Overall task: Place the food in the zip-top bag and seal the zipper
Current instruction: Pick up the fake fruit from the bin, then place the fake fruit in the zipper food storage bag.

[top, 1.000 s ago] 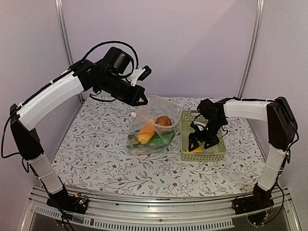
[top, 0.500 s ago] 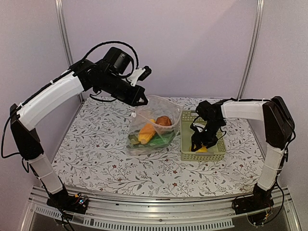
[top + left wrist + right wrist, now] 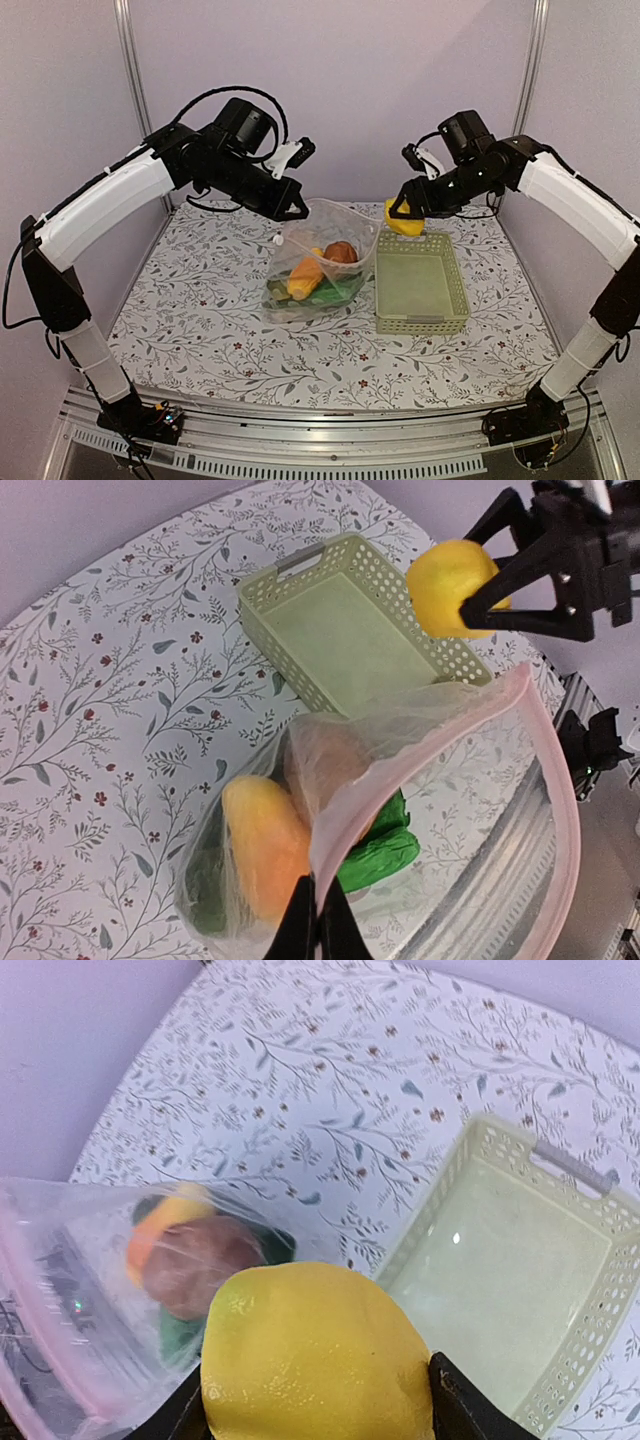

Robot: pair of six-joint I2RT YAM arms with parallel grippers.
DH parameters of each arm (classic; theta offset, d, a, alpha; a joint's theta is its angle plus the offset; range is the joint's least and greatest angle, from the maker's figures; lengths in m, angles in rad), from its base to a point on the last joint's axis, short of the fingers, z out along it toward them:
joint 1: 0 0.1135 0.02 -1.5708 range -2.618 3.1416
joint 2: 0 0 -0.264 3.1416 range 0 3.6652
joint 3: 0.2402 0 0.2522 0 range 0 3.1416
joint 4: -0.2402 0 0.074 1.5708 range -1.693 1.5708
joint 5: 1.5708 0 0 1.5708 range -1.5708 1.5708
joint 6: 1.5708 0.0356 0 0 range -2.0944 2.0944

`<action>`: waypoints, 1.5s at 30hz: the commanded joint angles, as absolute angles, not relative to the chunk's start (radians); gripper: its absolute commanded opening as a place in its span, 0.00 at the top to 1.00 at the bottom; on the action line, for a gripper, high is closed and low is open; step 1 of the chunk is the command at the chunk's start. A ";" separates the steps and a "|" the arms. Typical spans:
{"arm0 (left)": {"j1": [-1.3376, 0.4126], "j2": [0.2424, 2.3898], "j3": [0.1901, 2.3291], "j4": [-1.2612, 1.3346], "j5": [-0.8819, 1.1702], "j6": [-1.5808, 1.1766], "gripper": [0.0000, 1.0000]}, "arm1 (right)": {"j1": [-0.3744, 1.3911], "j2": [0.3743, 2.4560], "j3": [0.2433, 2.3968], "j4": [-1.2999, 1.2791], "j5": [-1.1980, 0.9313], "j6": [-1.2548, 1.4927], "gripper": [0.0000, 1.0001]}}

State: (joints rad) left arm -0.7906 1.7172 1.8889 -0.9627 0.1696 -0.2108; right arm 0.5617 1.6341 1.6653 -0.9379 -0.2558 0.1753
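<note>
Clerk: Item one, lemon (image 3: 450,575). Location: in the air above the far end of the basket (image 3: 420,290), toward the far right corner of the tabletop (image 3: 200,330). Holder: right gripper (image 3: 401,213), fingers clamped on either side of it.

Checker: Item two?

Clerk: Zip-top bag (image 3: 322,255), mid-table and nearer the far edge, just left of the basket. Mouth raised and open. Left gripper (image 3: 297,209) pinches the rim at the zipper (image 3: 565,820), jaws closed on the plastic. Contents: orange-yellow oval (image 3: 305,273), brown potato (image 3: 341,250), green pieces (image 3: 338,292) beneath. Basket: nothing in it.

Checker: Hazards?

Clerk: Three, by my estimate.
1. The lemon is round and smooth and is held by two narrow fingers. A jolt on the way across could roll it out onto the tabletop or into the basket.
2. The mouth is held at one point only, and the opposite lip hangs free. A low approach could catch the film, fold the opening shut, or tug the rim out of the left pinch.
3. If released too close to the lip on the basket side, the lemon may glance off the edge rather than drop inside.

Checker: Zipper status?

Clerk: Unsealed, open along the whole visible length.
</note>
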 commanded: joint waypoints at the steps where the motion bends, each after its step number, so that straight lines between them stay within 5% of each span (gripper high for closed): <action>1: -0.782 1.734 1.883 -0.958 0.187 -0.227 1.00 | 0.629 1.575 1.788 -0.867 -0.349 0.222 0.57; 8: -0.782 1.732 1.862 -0.937 0.201 -0.244 1.00 | 0.765 1.571 1.845 -0.718 -0.420 0.300 0.58; 12: -0.782 1.729 1.861 -0.930 0.206 -0.247 1.00 | 0.832 1.623 1.851 -0.730 -0.417 0.302 0.51; 21: -0.781 1.727 1.865 -0.930 0.206 -0.244 1.00 | 0.858 1.653 1.869 -0.813 -0.377 0.256 0.01; 27: -0.779 1.727 1.860 -0.928 0.210 -0.238 1.00 | 0.860 1.646 1.899 -0.855 -0.396 0.210 0.01; 33: -0.776 1.732 1.867 -0.927 0.223 -0.232 0.99 | 0.861 1.486 1.633 -0.672 -0.492 0.144 0.01; 39: -0.772 1.733 1.861 -0.923 0.260 -0.232 0.99 | 0.899 1.567 1.704 -0.816 -0.519 0.027 0.30; 45: -0.767 1.735 1.862 -0.912 0.291 -0.235 0.97 | 0.979 1.635 1.770 -0.864 -0.437 -0.066 0.36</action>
